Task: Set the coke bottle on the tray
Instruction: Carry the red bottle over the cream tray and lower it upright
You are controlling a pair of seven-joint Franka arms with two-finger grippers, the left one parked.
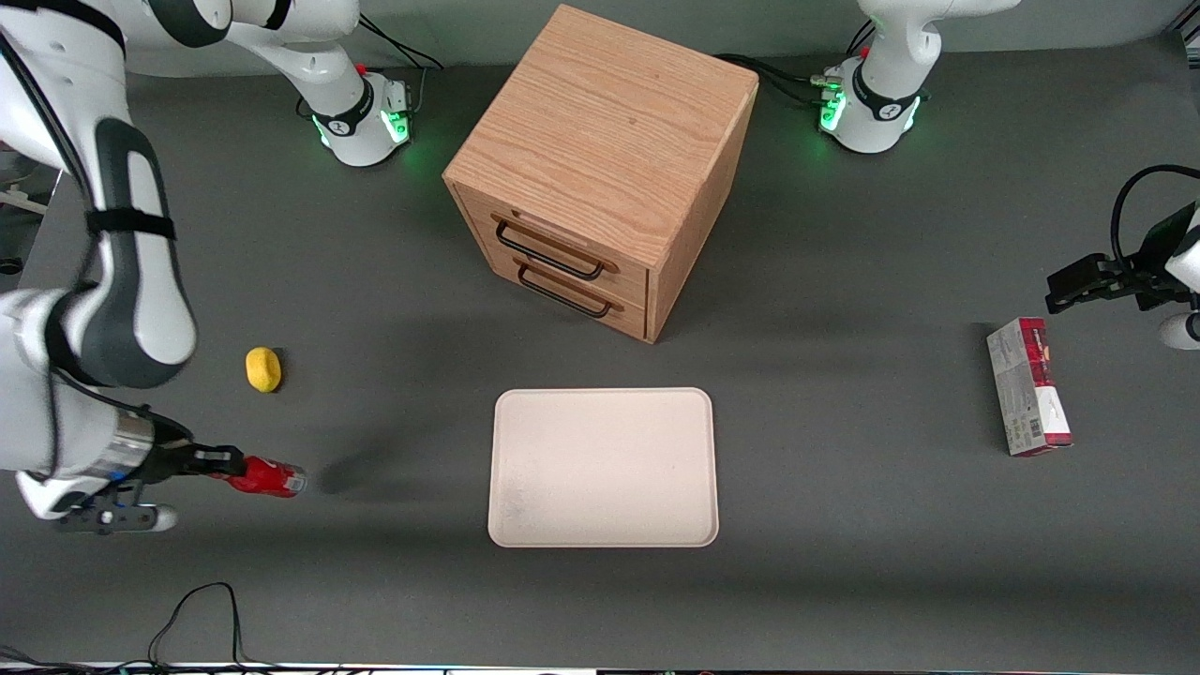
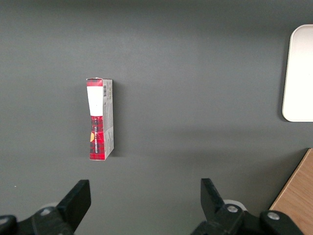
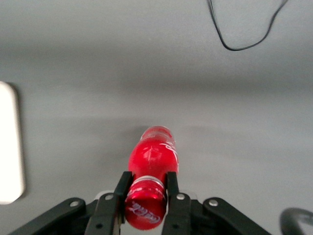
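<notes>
The coke bottle point(image 1: 267, 477) is small and red with a silvery ring, and hangs level above the table toward the working arm's end. My gripper point(image 1: 221, 463) is shut on its neck just below the red cap. In the right wrist view the fingers point(image 3: 123, 183) press the neck from both sides, the bottle point(image 3: 153, 157) points away from the camera, and my gripper point(image 3: 147, 183) holds it off the table. The cream tray point(image 1: 603, 466) lies flat in front of the wooden cabinet, beside the bottle, with a stretch of table between them. Its edge shows in the right wrist view point(image 3: 10, 147).
A yellow lemon-like object point(image 1: 263, 368) lies farther from the front camera than the bottle. The wooden drawer cabinet point(image 1: 600, 159) stands in the middle. A red-and-white carton point(image 1: 1028, 398) lies toward the parked arm's end, also in the left wrist view point(image 2: 100, 119). A black cable point(image 1: 202, 609) lies near the front edge.
</notes>
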